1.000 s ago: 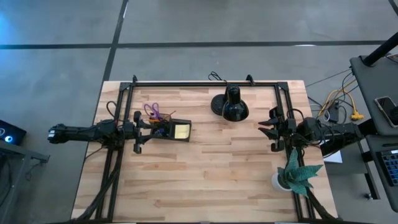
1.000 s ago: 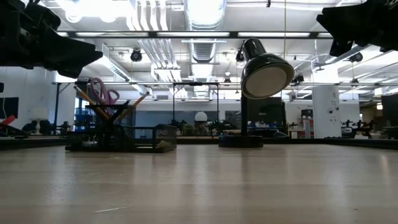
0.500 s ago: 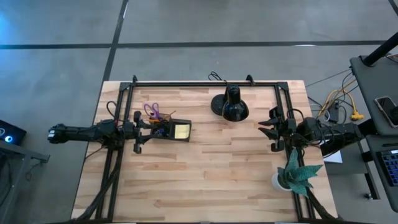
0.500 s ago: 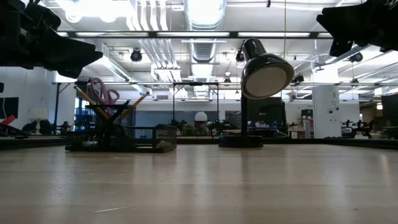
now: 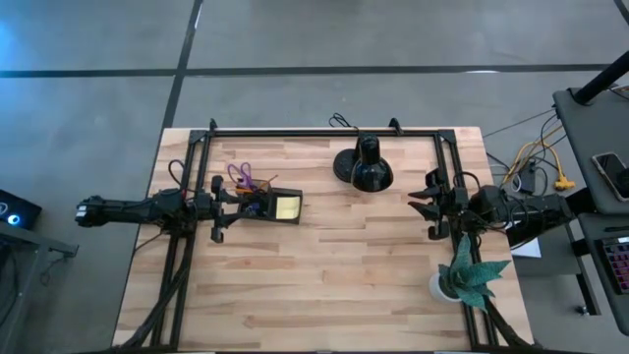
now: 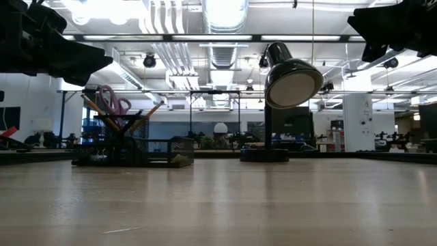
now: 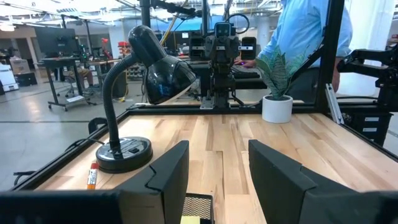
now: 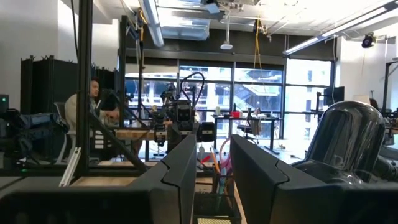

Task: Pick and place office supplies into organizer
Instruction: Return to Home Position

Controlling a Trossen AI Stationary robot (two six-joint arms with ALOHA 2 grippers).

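The black mesh organizer (image 5: pixel 267 205) stands on the table's left half. A yellow sticky-note pad (image 5: pixel 288 207) lies in its right compartment. Purple-handled scissors (image 6: pixel 109 100) and an orange pencil (image 6: pixel 95 111) stick up from its cup. My left gripper (image 5: pixel 234 202) hovers level over the organizer's left end, open, with nothing between its fingers (image 7: pixel 166 180). My right gripper (image 5: pixel 421 204) hangs above the table's right side, pointing toward the organizer, open and empty. The right wrist view shows the organizer (image 8: pixel 217 186) far off between its fingers.
A black dome lamp (image 5: pixel 364 167) stands at the far middle. A green plant in a white pot (image 5: pixel 462 278) sits at the near right. A person (image 7: pixel 308 31) stands beyond the right side.
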